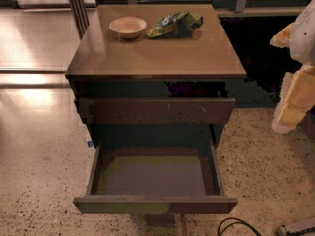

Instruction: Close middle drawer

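Observation:
The dark brown cabinet (pixel 155 58) stands in the middle of the camera view. The middle drawer (pixel 155 204) is pulled far out toward the camera. It is a shallow, empty tray with a plain front strip. Above it, a drawer front (pixel 155 111) of about the same width sits below a dark gap under the cabinet top. My gripper (pixel 291 104) and pale arm are at the right edge, to the right of the cabinet. The gripper is higher than the cabinet top and apart from both drawers.
A pale bowl (pixel 128 26) and a green snack bag (pixel 174 23) lie on the cabinet top near the back. A black cable (pixel 236 226) curls on the speckled floor at the lower right. Metal posts (pixel 78 9) stand behind the cabinet at the left.

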`<state>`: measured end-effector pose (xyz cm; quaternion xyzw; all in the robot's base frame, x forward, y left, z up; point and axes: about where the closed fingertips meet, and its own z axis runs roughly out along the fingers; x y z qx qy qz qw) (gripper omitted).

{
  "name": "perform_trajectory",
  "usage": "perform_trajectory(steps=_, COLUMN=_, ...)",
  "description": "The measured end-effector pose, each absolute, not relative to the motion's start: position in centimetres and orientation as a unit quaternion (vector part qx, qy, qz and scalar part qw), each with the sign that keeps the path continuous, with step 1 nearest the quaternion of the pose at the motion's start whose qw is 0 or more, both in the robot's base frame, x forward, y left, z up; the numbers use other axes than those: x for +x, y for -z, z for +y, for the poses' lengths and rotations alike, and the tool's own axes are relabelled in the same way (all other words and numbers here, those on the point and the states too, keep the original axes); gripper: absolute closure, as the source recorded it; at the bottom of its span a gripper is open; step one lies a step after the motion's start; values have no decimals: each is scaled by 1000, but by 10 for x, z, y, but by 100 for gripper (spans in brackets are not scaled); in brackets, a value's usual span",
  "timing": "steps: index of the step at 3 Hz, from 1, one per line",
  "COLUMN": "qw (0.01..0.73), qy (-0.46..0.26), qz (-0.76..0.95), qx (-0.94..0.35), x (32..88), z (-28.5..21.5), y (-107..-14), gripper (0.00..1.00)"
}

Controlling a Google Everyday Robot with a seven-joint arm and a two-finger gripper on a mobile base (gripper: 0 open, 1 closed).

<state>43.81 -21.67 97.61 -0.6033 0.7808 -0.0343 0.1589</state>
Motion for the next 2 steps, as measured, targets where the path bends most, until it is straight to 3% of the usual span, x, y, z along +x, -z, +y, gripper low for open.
perform_trajectory(steps=2, qw=171, qy=12, qz=793, qx=-585, x=431, z=-232, y=-937, gripper=0)
